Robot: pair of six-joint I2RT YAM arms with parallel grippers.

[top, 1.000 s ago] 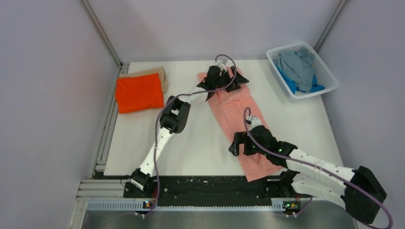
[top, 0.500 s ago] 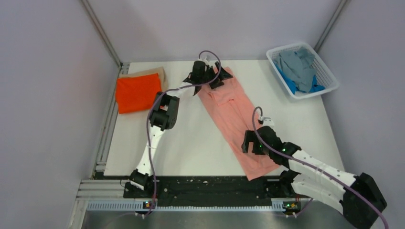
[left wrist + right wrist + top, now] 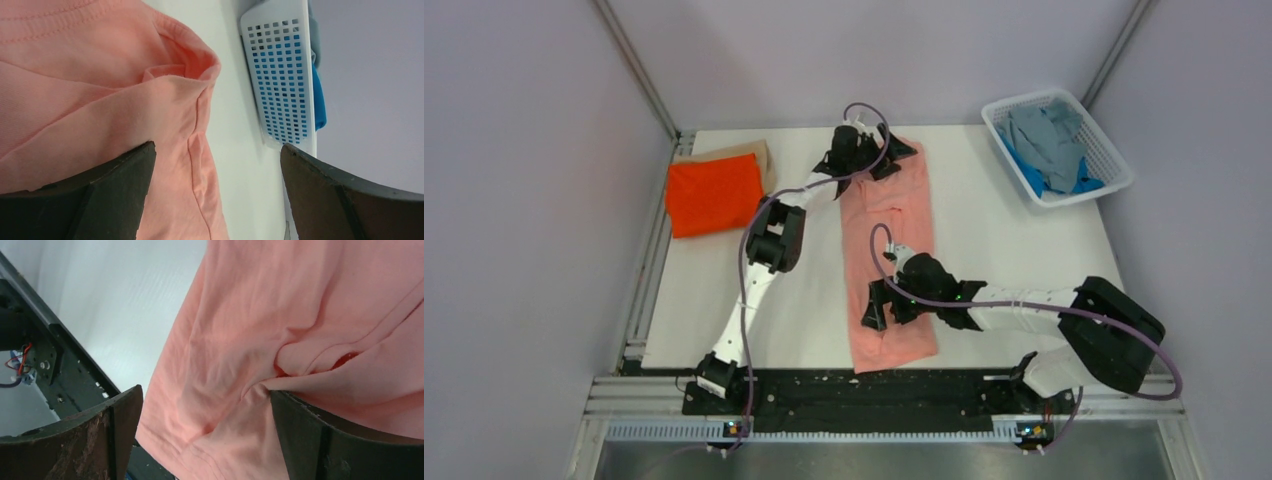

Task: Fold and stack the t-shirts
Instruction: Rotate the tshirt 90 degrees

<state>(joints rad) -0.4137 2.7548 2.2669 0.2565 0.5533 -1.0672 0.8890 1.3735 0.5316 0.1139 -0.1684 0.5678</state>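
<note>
At table centre the salmon pink cloth t-shirt (image 3: 894,260) lies a half-folded strip, left gripper (image 3: 217,147) at its 12 o'clock end and right gripper (image 3: 205,390) at its 6 o'clock end both spread apart, while the folded bright orange t-shirt (image 3: 714,193) tops the tan t-shirt (image 3: 749,152) at 10 o'clock and the grey t-shirt (image 3: 1044,135) and blue t-shirt (image 3: 1029,175) wait unfolded at 2 o'clock.

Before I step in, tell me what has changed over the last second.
The right end effector swept left, and the near end of the salmon shirt swung left with it, so the shirt lies nearly straight instead of diagonal. The left end effector, at its far end, shifted slightly left. Both stand open on the cloth. Orange shirt, tan shirt and basket stayed put.
</note>
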